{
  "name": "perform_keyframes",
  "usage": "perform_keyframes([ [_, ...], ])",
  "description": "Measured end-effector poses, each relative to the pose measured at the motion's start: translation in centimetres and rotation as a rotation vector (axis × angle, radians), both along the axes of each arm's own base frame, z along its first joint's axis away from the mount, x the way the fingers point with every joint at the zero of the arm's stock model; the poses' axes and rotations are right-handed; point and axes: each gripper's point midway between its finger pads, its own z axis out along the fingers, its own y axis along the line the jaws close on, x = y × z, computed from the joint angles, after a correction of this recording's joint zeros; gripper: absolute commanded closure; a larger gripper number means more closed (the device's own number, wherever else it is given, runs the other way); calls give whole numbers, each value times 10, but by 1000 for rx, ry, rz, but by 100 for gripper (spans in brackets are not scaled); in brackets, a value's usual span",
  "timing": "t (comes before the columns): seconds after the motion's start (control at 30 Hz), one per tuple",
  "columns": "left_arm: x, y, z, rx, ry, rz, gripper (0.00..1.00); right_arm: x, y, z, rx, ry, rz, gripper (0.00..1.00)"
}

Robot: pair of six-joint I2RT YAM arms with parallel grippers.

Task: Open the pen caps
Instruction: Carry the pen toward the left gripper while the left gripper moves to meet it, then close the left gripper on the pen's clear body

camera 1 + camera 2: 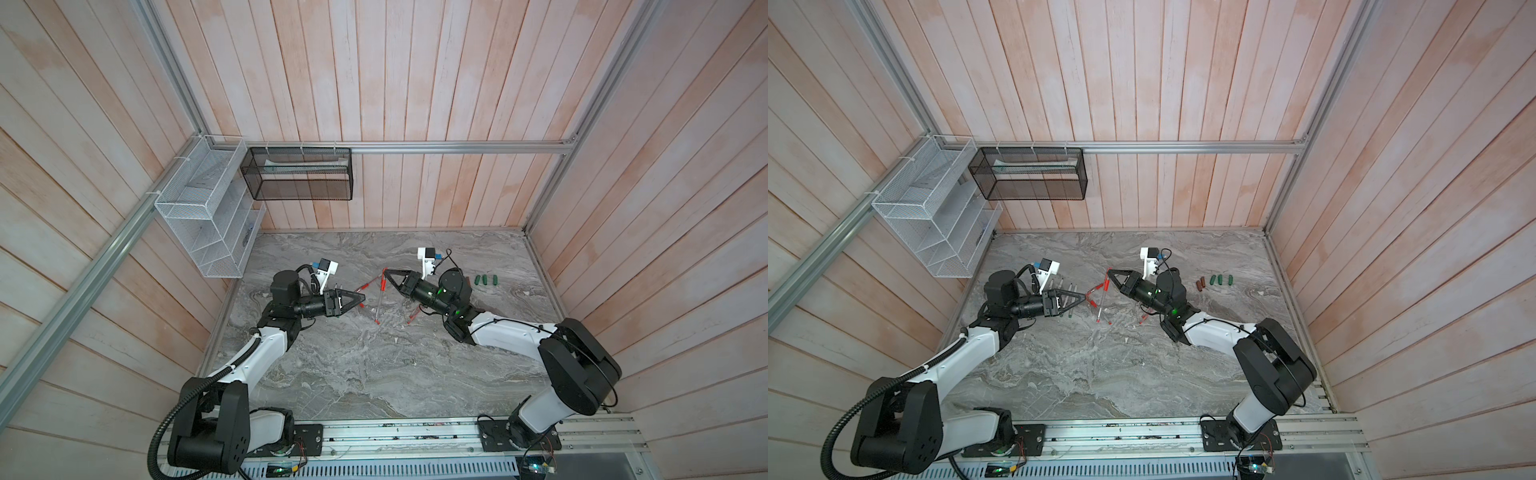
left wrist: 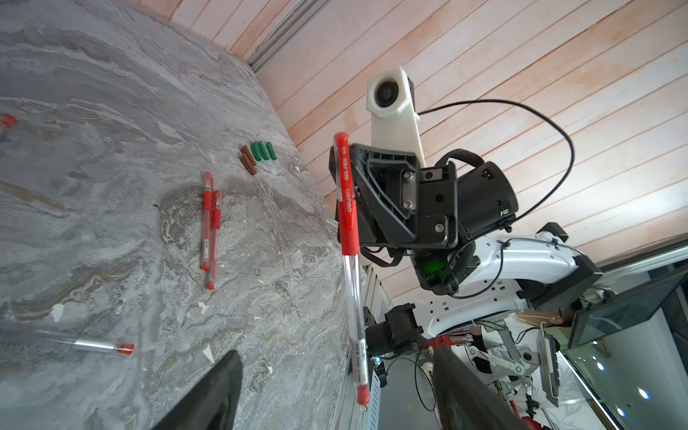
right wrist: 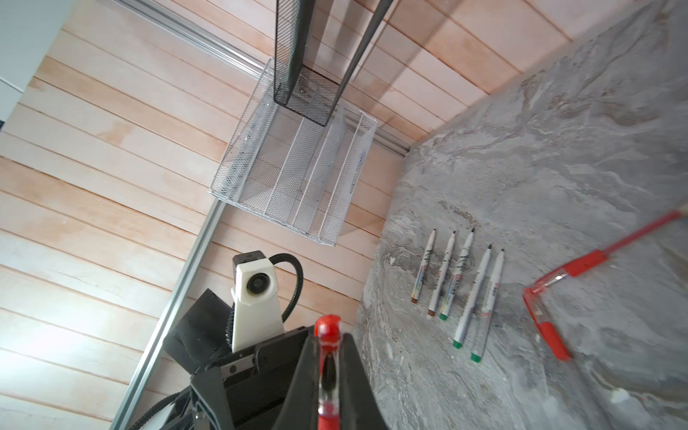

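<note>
Above the middle of the grey marbled desk (image 1: 374, 374), the right gripper (image 1: 386, 272) clamps a hanging pen's red cap (image 2: 346, 193). The left gripper (image 2: 337, 353) stands open just beside the clear barrel (image 2: 355, 305). A skewed pinch there could slip, or wrench the cap loose.

Two arms meet over a marble table (image 1: 1100, 374) strewn with pens.

The right gripper (image 1: 1109, 272) is pinched on the red cap (image 1: 1107, 283) of a red pen (image 1: 1100, 309) that hangs tilted, its clear barrel pointing down. The left gripper (image 1: 1085, 296) hovers just beside it, above two red pens (image 1: 1096, 289) lying in a V. White marker barrels (image 1: 1069, 311) lie partly hidden under the left gripper. Right of the right arm, brown caps (image 1: 1200, 284) and green caps (image 1: 1221, 279) lie in a row. A white wire basket (image 1: 930, 216) and a black mesh basket (image 1: 1030, 174) hang on the walls.
</note>
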Motion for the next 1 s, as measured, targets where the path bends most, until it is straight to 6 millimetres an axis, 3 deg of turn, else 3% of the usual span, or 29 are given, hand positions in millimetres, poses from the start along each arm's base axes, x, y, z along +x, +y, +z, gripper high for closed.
perform_keyframes([
  [0.17, -4, -9, 0, 0, 1, -36, 37, -5, 18, 5, 32, -9, 38, 96],
  [0.43, -6, -14, 1, -1, 4, -62, 46, -2, 27, 4, 49, -4, 51, 96],
  [0.83, -6, -17, 2, 1, -1, -78, 91, -7, 35, 11, 67, -21, 75, 96],
  [0.93, -6, -17, 0, 3, 15, -77, 100, -7, 35, 12, 69, -28, 76, 95],
  [1.0, -6, -17, 0, 3, 13, -77, 100, -7, 35, 12, 70, -30, 76, 92],
])
